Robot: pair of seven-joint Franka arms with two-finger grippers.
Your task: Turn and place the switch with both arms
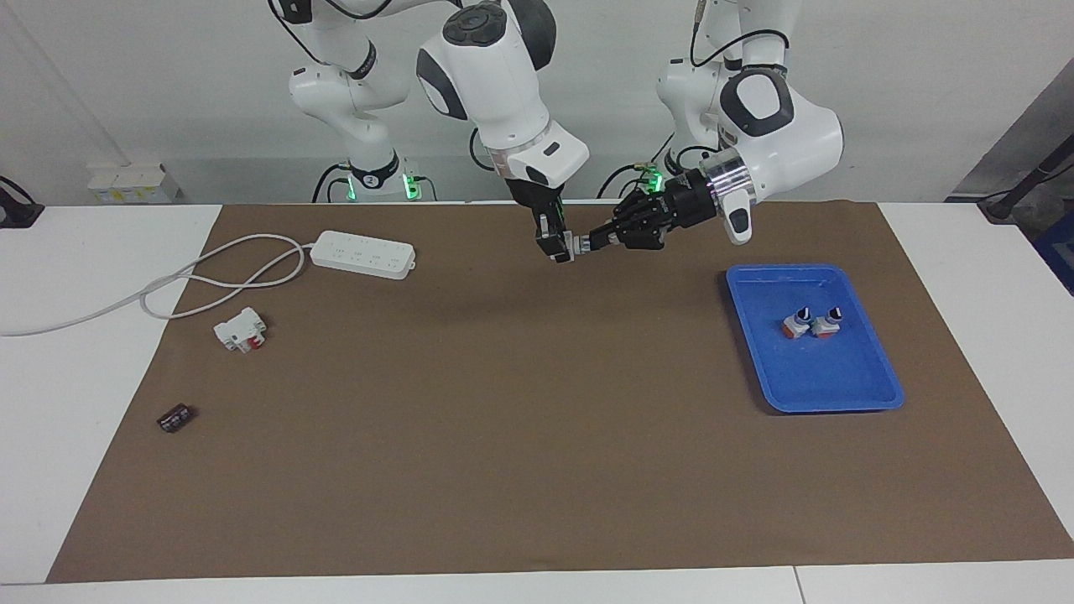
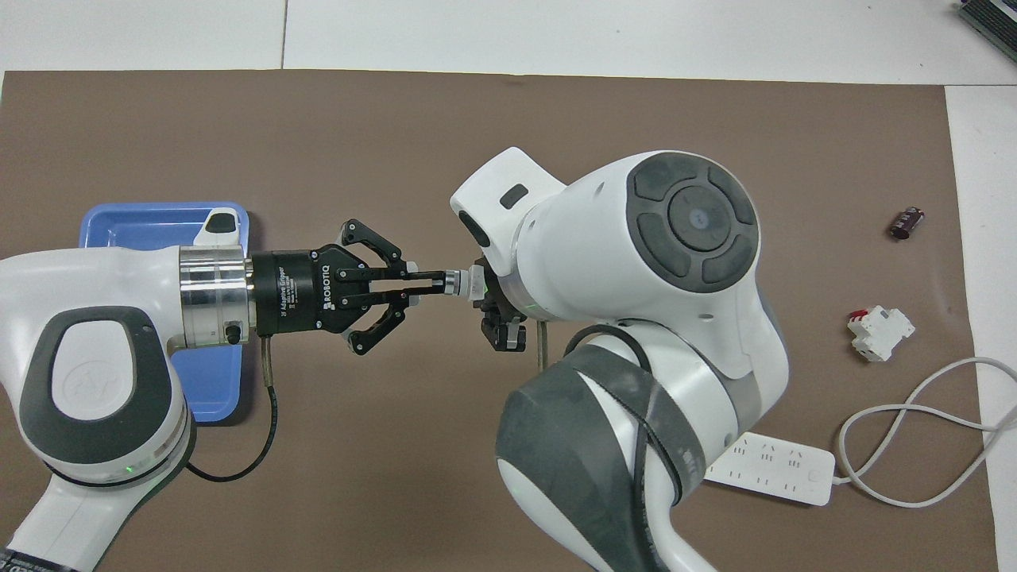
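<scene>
The left tool (image 1: 594,240), reaching in level from the left arm's end of the table (image 1: 537,436), is clamped on the black knob end of the switch (image 1: 571,245), while the right tool (image 1: 555,243), hanging down from the right arm, is closed on the switch's body; the small part is held in the air between them, over the middle of the brown mat. Gripped from two directions like this, the switch looks set for the knob to be turned against a steadied body, with the blue tray (image 1: 873,369), where two orange-ended switches (image 1: 810,322) already lie, the likely place for it. In the facing view the height above the mat is plain, as are the power strip (image 1: 362,252), the white block with red parts (image 1: 240,329) and a small dark part (image 1: 174,417) toward the right arm's end. From overhead, the left tool (image 2: 437,282) shows its fingertips drawn together on the knob with the outer links splayed, and the switch (image 2: 469,282) appears as a pale stub; the right tool (image 2: 502,326) is largely hidden beneath its own arm, and the tray (image 2: 143,222) is half covered by the left arm, its contents unseen.
</scene>
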